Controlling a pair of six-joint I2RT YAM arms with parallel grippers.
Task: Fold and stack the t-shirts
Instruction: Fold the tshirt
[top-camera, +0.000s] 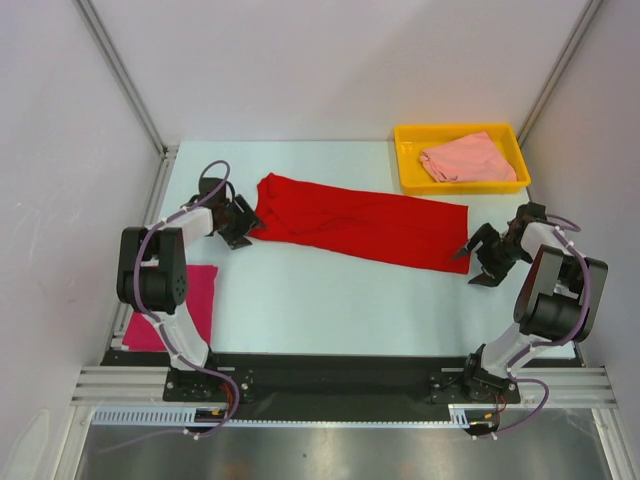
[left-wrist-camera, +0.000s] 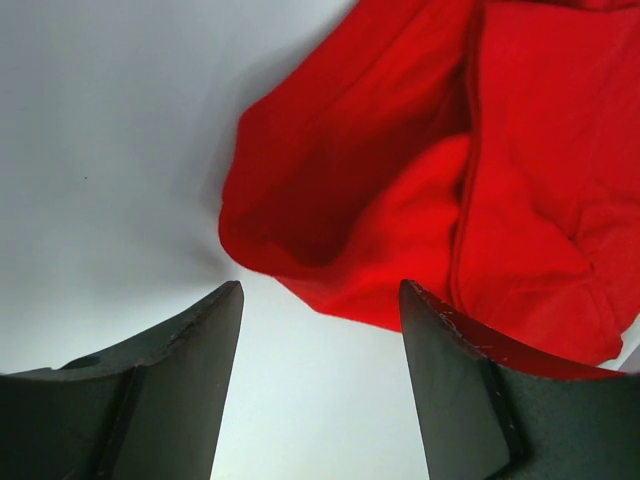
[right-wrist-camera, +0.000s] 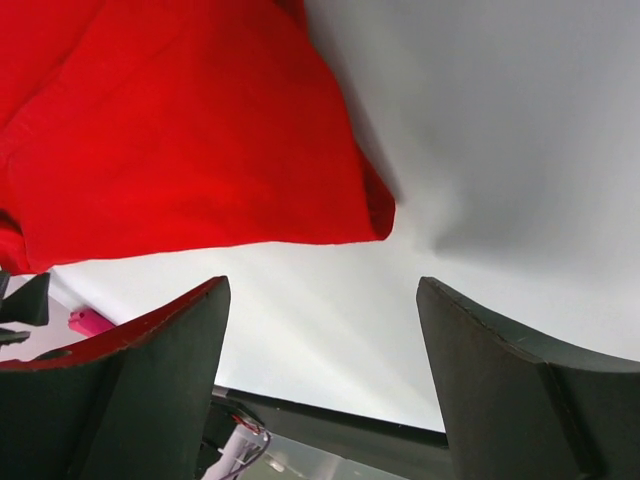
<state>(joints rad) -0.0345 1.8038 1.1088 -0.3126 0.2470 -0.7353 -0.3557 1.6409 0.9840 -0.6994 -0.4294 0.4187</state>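
My left fingers (top-camera: 241, 222) gape wide just beside the red shirt's (top-camera: 360, 222) left end, and my right fingers (top-camera: 478, 264) gape wide near its right corner. The shirt lies stretched across the table (top-camera: 330, 300).

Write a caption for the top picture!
Left gripper and right gripper, both open, sit at opposite ends of the red shirt.

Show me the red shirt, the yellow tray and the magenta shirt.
red shirt (top-camera: 370, 225), top view, middle of the cloth
yellow tray (top-camera: 408, 152), top view, bare left side
magenta shirt (top-camera: 203, 295), top view, exposed right part
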